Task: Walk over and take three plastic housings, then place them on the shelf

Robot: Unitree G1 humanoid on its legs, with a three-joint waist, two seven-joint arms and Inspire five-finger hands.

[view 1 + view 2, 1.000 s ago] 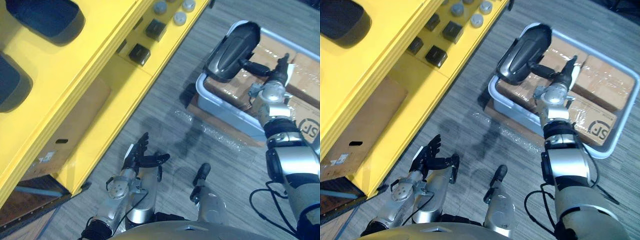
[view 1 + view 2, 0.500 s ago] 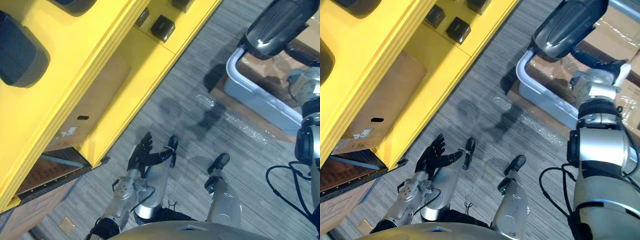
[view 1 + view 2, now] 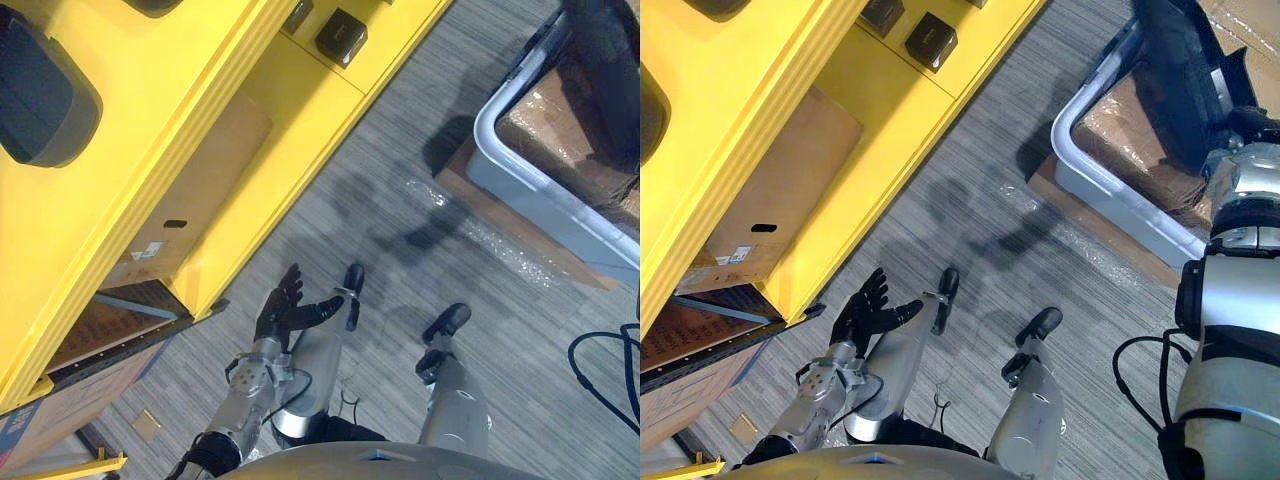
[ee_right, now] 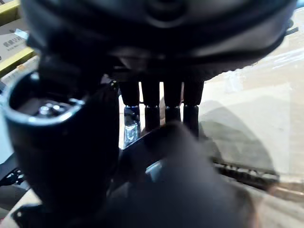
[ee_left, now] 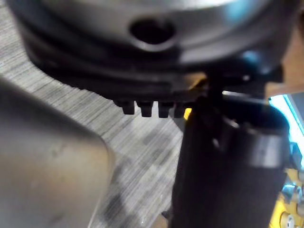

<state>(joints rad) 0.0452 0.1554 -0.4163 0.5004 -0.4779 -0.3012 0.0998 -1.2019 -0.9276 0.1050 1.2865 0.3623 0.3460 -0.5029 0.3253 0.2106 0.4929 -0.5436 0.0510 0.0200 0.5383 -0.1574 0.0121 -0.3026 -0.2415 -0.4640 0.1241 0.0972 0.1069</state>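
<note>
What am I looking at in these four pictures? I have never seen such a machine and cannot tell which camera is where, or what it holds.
This is a humanoid robot with two arms and dark hands. The two wide pictures come from cameras on its head, looking down. The two close pictures come from cameras on its wrists. At its left stands a yellow shelf with a stored housing on it. At its right a grey bin holds wrapped cardboard boxes. The right hand has its fingers curled round a dark plastic housing by the bin. The left hand hangs open, holding nothing.
</note>
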